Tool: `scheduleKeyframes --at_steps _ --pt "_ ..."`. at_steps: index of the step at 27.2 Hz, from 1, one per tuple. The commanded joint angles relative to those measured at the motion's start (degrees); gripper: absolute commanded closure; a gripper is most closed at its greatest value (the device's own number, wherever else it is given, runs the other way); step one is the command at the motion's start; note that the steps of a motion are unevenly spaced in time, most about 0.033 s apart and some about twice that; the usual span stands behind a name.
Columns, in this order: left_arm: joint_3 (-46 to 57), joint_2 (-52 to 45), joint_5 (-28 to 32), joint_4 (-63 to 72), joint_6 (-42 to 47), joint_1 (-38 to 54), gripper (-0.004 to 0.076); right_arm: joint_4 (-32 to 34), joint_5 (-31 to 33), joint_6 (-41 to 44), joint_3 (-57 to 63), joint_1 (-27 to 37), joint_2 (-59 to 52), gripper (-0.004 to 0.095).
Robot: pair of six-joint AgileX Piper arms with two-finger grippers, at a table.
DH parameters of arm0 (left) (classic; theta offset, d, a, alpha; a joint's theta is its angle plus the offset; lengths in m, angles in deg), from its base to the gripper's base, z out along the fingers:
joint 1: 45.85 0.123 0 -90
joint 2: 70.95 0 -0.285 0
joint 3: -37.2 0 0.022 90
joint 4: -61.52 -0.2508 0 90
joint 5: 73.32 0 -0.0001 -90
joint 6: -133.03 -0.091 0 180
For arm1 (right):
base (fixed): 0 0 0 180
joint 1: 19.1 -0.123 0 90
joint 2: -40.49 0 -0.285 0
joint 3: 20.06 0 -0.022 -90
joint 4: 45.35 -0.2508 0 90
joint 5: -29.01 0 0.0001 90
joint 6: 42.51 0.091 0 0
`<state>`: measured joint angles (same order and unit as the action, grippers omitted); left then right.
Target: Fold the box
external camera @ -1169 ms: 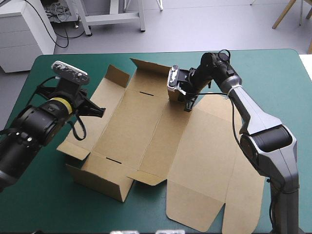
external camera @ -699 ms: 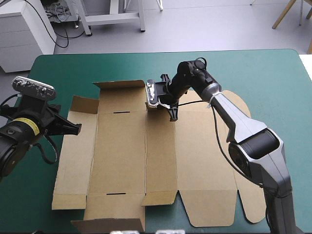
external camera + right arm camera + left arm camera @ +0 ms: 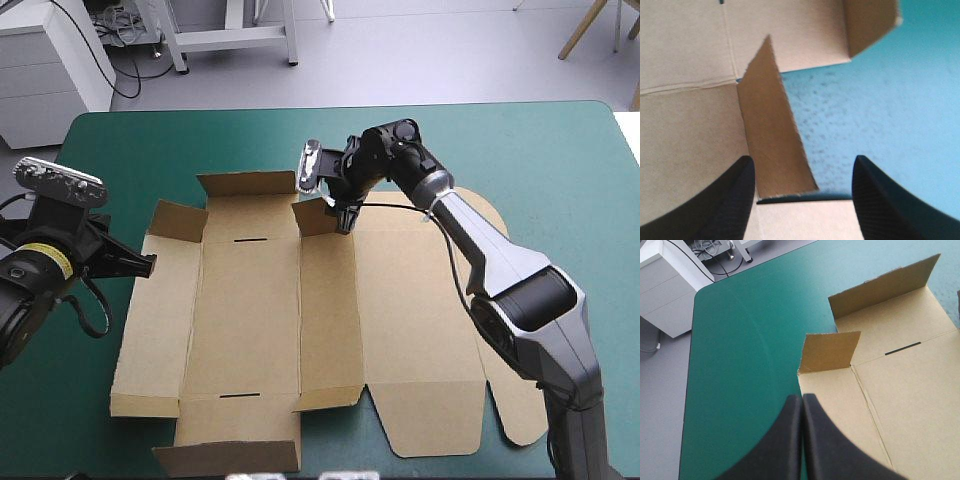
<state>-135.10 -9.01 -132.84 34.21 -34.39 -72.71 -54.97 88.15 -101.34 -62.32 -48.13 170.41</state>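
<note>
Box [image 3: 250, 320] lies mostly flat on the teal-green desk [image 3: 560, 160], right pincer [image 3: 802, 165] spread around a raised flap [image 3: 775, 135] at 12 o'clock, left pincer [image 3: 801, 399] pressed together at 9 o'clock.

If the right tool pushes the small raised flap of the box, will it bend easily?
The flap stands on its own between the open right tool, so it is probably stiff but hinges at its crease. The box lies as a thin sheet on the teal-green cover, so it may slide.
</note>
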Motion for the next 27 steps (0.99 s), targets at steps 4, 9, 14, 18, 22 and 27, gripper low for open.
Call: scheduleKeyframes --at_steps 4,9,14,18,22,27 --pt "-1.90 -0.62 3.56 -2.31 0.62 -0.29 0.0734 7.74 2.54 19.36 -3.59 0.56 -11.34 0.0564" --pt "-1.90 -0.62 3.45 -2.52 0.62 -0.29 0.0734 8.07 5.52 30.88 -3.59 2.20 -16.61 0.0907" --pt "-1.90 -0.62 3.20 -2.52 0.62 -0.29 0.0734 7.34 7.97 40.68 -3.59 7.38 -20.68 0.0926" --pt "-1.90 -0.62 3.20 -2.79 0.52 -0.29 0.0734 5.19 9.82 43.92 -2.98 13.57 -23.69 0.0926" --pt "-1.90 -0.62 2.76 -2.93 0.52 -0.29 0.0734 0.59 9.82 43.92 -0.31 19.30 -27.16 0.0926" --pt "-1.90 -0.62 2.40 -2.93 0.52 -0.29 0.0734 -6.05 9.82 41.31 8.58 26.73 -33.42 0.0927"
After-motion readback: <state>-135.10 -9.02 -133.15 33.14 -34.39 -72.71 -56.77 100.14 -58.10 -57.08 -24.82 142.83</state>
